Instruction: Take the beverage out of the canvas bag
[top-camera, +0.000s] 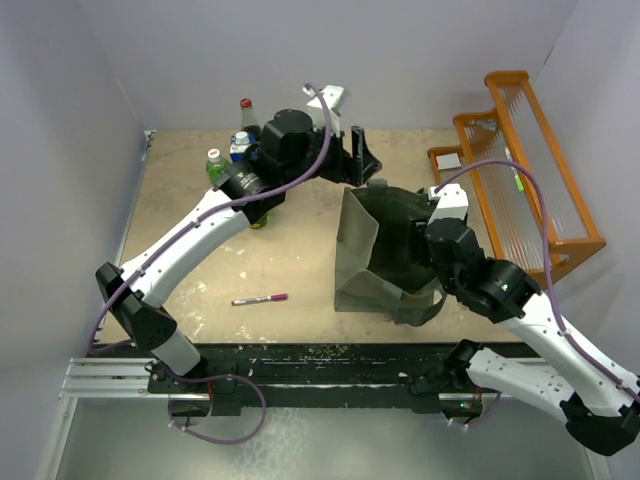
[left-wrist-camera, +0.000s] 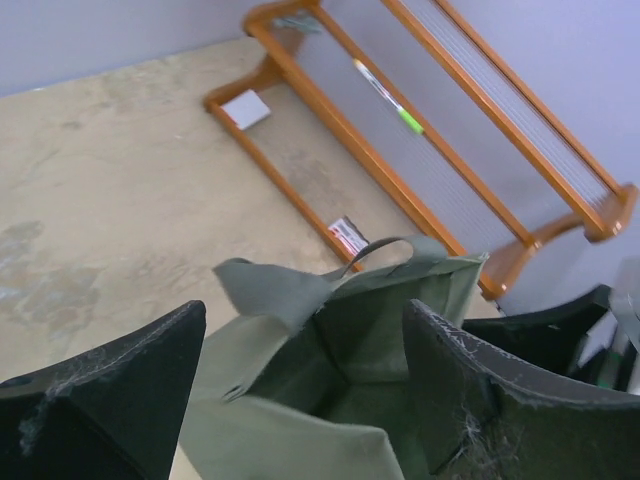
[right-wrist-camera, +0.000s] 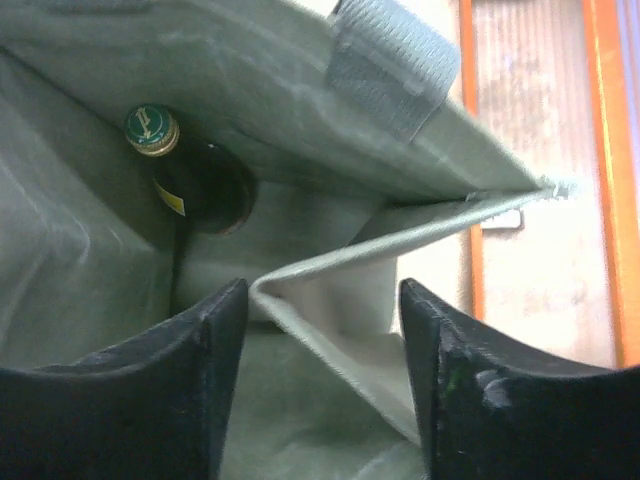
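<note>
The grey-green canvas bag (top-camera: 357, 252) stands open in the middle of the table. In the right wrist view a dark beverage bottle (right-wrist-camera: 195, 185) with a green and gold cap lies deep inside the bag (right-wrist-camera: 90, 240). My right gripper (right-wrist-camera: 322, 290) is open at the bag's right side (top-camera: 420, 232), and a folded-in edge of the rim runs between its fingers without being pinched. My left gripper (top-camera: 358, 158) hovers open above the bag's far edge. In its own view the bag's mouth (left-wrist-camera: 370, 330) shows below the left gripper (left-wrist-camera: 305, 310), which holds nothing.
Two bottles (top-camera: 240, 140) and a carton stand at the back left beside the left arm. A pink marker (top-camera: 260, 299) lies on the table to the left of the bag. The orange wooden rack (top-camera: 520, 160) stands along the right edge, close behind the bag (left-wrist-camera: 330, 120).
</note>
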